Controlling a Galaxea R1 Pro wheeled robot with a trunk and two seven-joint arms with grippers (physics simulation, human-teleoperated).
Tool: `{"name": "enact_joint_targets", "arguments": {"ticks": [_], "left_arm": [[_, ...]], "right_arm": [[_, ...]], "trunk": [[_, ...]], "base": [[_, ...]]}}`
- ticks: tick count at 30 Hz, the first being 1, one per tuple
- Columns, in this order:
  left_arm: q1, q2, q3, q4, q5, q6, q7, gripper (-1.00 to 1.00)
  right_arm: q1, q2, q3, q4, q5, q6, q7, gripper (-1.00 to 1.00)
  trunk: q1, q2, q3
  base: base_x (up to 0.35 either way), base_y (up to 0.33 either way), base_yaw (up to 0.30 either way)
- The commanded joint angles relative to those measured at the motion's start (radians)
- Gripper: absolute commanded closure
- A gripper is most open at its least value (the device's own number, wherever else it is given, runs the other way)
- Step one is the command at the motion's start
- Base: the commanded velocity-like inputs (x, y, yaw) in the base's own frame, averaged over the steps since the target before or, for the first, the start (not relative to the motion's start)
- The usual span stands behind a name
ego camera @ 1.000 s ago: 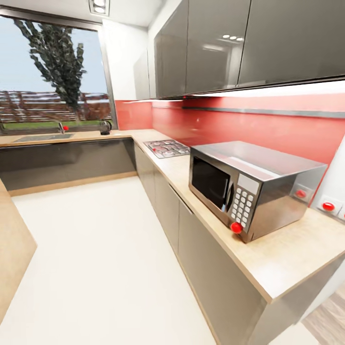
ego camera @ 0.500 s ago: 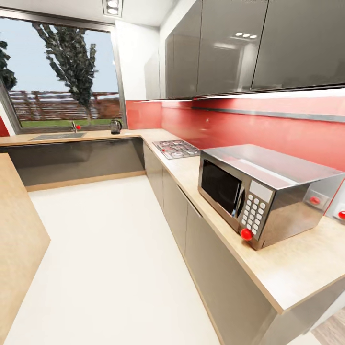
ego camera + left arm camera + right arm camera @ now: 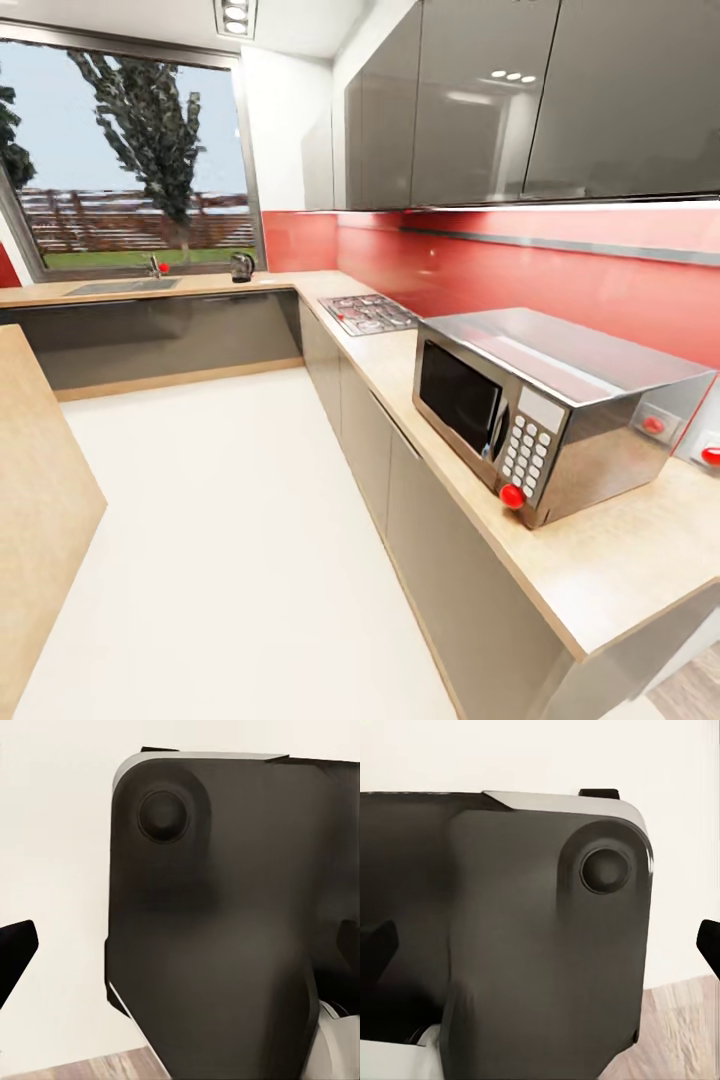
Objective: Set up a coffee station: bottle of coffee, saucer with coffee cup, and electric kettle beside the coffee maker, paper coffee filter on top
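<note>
Countertop (image 3: 620, 560) in my head view: light wood grain, running from the lower right up along the red wall to the far corner, then left under the window (image 3: 125, 160). Grey cabinet fronts (image 3: 430, 530) below it. Microwave (image 3: 545, 405) sits on it at right of centre, black and steel, red knob at its lower front corner, keypad beside the door. Gas hob (image 3: 368, 312) is set into the worktop further back, well apart from the microwave. Electric kettle (image 3: 241, 266) stands on the far counter under the window, near the corner, small and dark at this range. Sink (image 3: 122, 286) to its left in the frame, with a tap and a red knob beside it. Glossy grey wall cupboards (image 3: 520, 95) upper right. White floor (image 3: 220, 540) in the middle. Edge of another wooden surface (image 3: 35, 520) at the lower left. Red sockets on the wall at far right.

Left wrist view: big dark rounded body part (image 3: 217, 922) of mine in the centre, round boss on it upper left of the frame. One black fingertip (image 3: 15, 956) at the left edge, another dark tip at the right edge, so my left gripper (image 3: 180, 949) is spread wide, nothing between. Pale floor behind, wood strip at the bottom.

Right wrist view: same dark body part (image 3: 525, 945), boss at upper right. Black fingertip (image 3: 375, 949) at left edge, another at right edge; my right gripper (image 3: 540, 941) is spread wide too, holding nothing. Wood flooring (image 3: 682, 1035) at the lower right.
</note>
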Motion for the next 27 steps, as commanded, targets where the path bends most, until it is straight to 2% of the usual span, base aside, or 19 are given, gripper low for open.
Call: {"name": "enact_joint_targets", "arguments": {"ticks": [1, 10, 27], "left_arm": [[0.0, 0.0, 0.0, 0.0, 0.008, -0.003, 0.0, -1.0], [0.0, 0.001, 0.001, 0.0, 0.008, -0.004, 0.0, -1.0], [0.0, -0.002, 0.0, 0.0, 0.008, -0.005, -0.001, -1.0]], "right_arm": [[0.0, -0.002, 0.0, -0.001, 0.0, -0.003, 0.0, -1.0], [0.0, -0.005, 0.0, -0.001, 0.0, -0.004, -0.001, -1.0], [0.0, -0.004, -0.004, -0.002, -0.002, -0.005, -0.003, -1.0]], "trunk": [[-0.004, 0.007, 0.002], [-0.038, 0.07, 0.024], [-0.104, 0.189, 0.075]], "base": [[0.0, 0.0, 0.053], [0.0, 0.0, 0.191], [0.0, 0.0, 0.275]]}}
